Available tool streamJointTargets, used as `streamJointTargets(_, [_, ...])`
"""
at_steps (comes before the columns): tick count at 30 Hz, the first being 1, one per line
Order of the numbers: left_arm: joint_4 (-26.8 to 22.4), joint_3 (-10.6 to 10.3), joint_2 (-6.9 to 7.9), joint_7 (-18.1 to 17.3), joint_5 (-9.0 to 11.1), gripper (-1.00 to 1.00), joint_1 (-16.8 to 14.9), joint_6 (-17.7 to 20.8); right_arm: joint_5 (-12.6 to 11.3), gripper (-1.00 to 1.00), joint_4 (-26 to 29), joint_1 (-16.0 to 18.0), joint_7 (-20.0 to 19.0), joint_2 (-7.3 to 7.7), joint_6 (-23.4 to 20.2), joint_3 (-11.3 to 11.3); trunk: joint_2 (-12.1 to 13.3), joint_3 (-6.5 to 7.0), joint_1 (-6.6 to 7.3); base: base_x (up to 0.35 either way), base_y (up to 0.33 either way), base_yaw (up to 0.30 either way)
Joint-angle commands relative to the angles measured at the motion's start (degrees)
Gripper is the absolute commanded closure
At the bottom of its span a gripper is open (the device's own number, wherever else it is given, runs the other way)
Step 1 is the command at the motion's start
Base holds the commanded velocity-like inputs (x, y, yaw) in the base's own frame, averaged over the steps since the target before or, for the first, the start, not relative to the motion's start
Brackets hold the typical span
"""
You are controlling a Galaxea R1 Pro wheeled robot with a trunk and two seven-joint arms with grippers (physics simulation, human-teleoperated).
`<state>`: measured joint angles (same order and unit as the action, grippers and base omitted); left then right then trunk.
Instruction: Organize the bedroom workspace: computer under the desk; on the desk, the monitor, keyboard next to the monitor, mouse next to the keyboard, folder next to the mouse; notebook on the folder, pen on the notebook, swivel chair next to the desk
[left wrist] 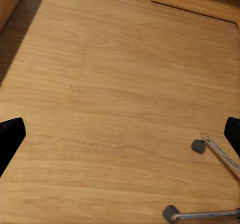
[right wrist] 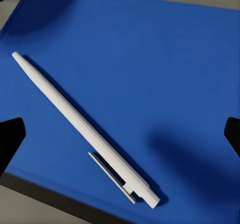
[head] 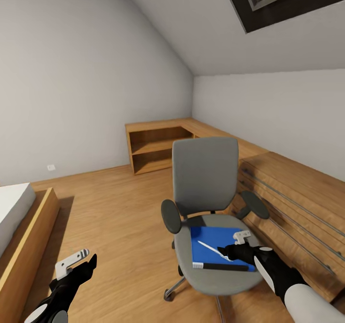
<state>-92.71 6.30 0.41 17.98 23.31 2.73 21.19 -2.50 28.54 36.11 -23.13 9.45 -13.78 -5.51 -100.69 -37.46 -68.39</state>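
Blue flat rectangular folder (head: 218,246) w/ black spine edge lies on the grey padded seat of the swivel chair (head: 206,179); thin white stick pen (right wrist: 82,129) rests diagonally on top of it, clip end near the folder's spine edge. Desk not in frame, just wood floor (left wrist: 120,84), low wooden shelving (head: 158,145) along the walls and a bed corner (head: 14,208).

R gripper (head: 230,252) hovers right over the pen. In the wrist cam its black fingertips (right wrist: 10,136) sit at both frame edges, so I read it as spread wide, nothing pinched. L gripper (head: 79,265) hangs idle over bare floor beside the chair base (left wrist: 210,149), fingers also apart, empty.

Step in hand, my guess: pick the pen off the folder first.

How I'd do it:
- pen runs diagonal between the fingers; rotate wrist so the closing line crosses the barrel square, else it rolls out.
- aim mid-barrel, away from the clip.
- descend slow, pen is thin and folder surface looks slick; too deep and I pinch the folder cover too.
- watch the chair: it swivels, a side push prob shifts the seat.
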Motion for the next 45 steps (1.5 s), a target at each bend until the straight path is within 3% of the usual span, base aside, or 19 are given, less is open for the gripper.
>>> streamJointTargets(1, [-0.1,-0.05,0.03,0.39,0.6,-1.0,-0.01,0.17,-0.28,-1.0,0.11,0.02,-0.01,0.07,-0.35,-0.24,-0.44,-0.23,-0.23,0.0,0.0,0.0])
streamJointTargets(16, [-0.1,0.0,0.03,0.41,0.6,-1.0,-0.01,0.17,-0.24,-1.0,0.11,0.02,0.01,0.09,-0.37,-0.29,-6.46,-2.92,-3.52,0.0,0.0,0.0])
streamJointTargets(45, [-0.1,0.38,0.11,0.48,0.51,-1.0,-0.01,0.22,0.24,-1.0,0.09,0.02,0.33,-0.68,-0.32,-0.98,-6.46,-2.92,-3.52,0.0,0.0,0.0])
